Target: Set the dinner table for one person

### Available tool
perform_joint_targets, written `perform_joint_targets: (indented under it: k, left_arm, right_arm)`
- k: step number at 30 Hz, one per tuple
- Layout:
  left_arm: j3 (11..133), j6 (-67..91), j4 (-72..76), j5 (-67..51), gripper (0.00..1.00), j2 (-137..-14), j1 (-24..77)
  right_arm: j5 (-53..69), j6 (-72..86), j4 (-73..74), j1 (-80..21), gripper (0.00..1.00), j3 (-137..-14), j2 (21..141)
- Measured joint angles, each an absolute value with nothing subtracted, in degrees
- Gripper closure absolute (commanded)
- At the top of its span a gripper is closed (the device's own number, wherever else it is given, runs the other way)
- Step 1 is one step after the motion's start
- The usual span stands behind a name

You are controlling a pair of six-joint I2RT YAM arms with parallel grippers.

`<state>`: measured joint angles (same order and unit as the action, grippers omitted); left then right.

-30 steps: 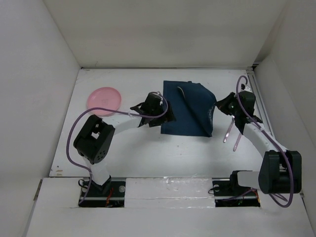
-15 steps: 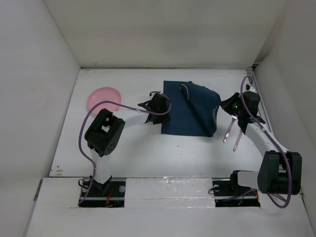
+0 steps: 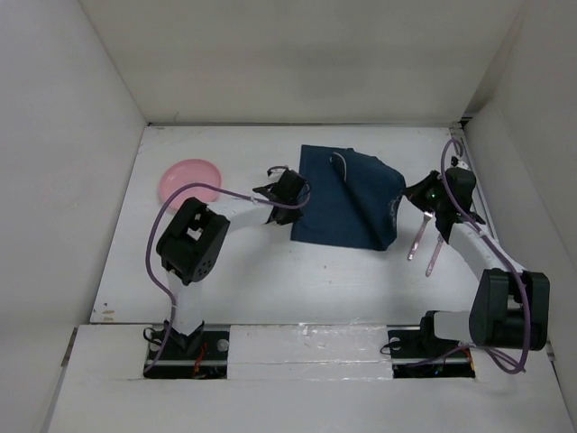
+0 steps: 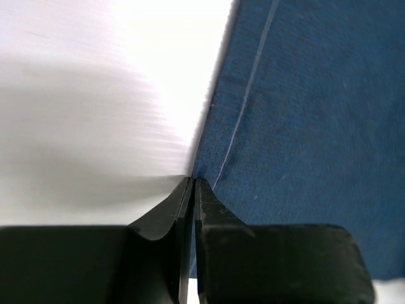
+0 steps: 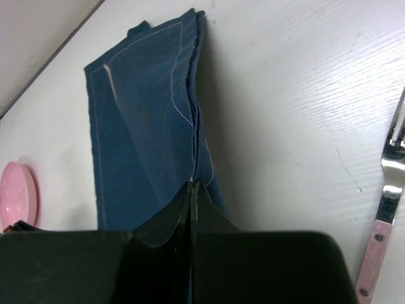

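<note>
The white table [image 3: 270,271] fills the top view from the back walls down to the arm bases. A dark blue placemat [image 3: 338,212] lies on it just above the middle of the frame, with its right part folded over and raised. The left gripper [image 4: 192,185] has its jaws pressed together on the placemat's left edge. The right gripper [image 5: 192,187] is clamped on the folded right edge. A pink plate [image 3: 190,180] sits at the upper left. A pink-handled fork [image 5: 385,215] lies at the right, apart from the cloth.
</note>
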<state>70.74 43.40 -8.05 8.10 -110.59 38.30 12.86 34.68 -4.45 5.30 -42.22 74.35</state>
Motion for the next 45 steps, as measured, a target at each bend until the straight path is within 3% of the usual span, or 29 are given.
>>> perform_joint_targets:
  k: [7, 13, 15, 16, 17, 20, 21, 22, 24, 26, 27, 35, 45]
  left_arm:
    - [71.4, 44.6, -14.9, 15.8, 1.00, -108.3, 34.2]
    - [66.7, 48.9, -16.6, 19.9, 1.00, -98.4, 30.7]
    - [64.3, 50.4, -17.1, 21.1, 1.00, -94.5, 29.9]
    - [63.4, 51.0, -17.3, 21.6, 1.00, -93.0, 29.6]
    - [62.6, 51.6, -17.5, 22.2, 1.00, -91.7, 29.5]
    - [60.9, 52.8, -17.9, 23.2, 1.00, -90.0, 29.5]
    - [60.6, 53.0, -17.9, 23.4, 1.00, -90.0, 29.5]
    - [60.4, 53.2, -18.1, 23.4, 0.93, -90.0, 29.5]
    - [60.1, 53.4, -18.7, 23.2, 0.73, -90.0, 29.5]
    - [60.0, 53.6, -19.0, 23.1, 0.08, -89.8, 30.0]
    - [60.0, 53.6, -19.4, 23.2, 0.00, -89.6, 30.2]
    - [64.3, 50.5, -21.6, 24.1, 0.00, -88.5, 31.8]
    - [80.2, 47.4, -27.3, 19.7, 0.00, -106.5, 31.8]
  right_arm:
    - [7.5, 34.7, -1.3, 5.8, 1.00, -42.3, 74.4]
    - [1.8, 34.8, 3.4, 5.9, 1.00, -44.0, 76.1]
    - [1.0, 34.9, 4.4, 5.8, 0.80, -44.0, 76.0]
    - [0.7, 35.0, 4.5, 5.5, 0.61, -44.0, 75.8]
    - [0.1, 35.2, 4.5, 5.1, 0.28, -44.0, 75.3]
    - [-2.0, 34.9, 4.3, 2.9, 0.03, -43.5, 72.1]
    - [-2.5, 35.0, 4.3, 1.7, 0.03, -43.4, 70.7]
    - [-3.5, 34.4, 4.2, -0.1, 0.03, -43.4, 69.2]
    - [-4.9, 34.2, 4.6, -2.7, 0.02, -44.2, 67.9]
    - [-5.7, 33.4, 5.5, -4.6, 0.02, -46.7, 69.1]
    - [-6.1, 33.1, 6.1, -5.3, 0.02, -48.2, 70.4]
    - [-10.3, 31.1, 11.9, -13.9, 0.01, -54.4, 81.6]
    - [-12.3, 32.2, 23.8, -20.2, 0.04, -68.5, 100.9]
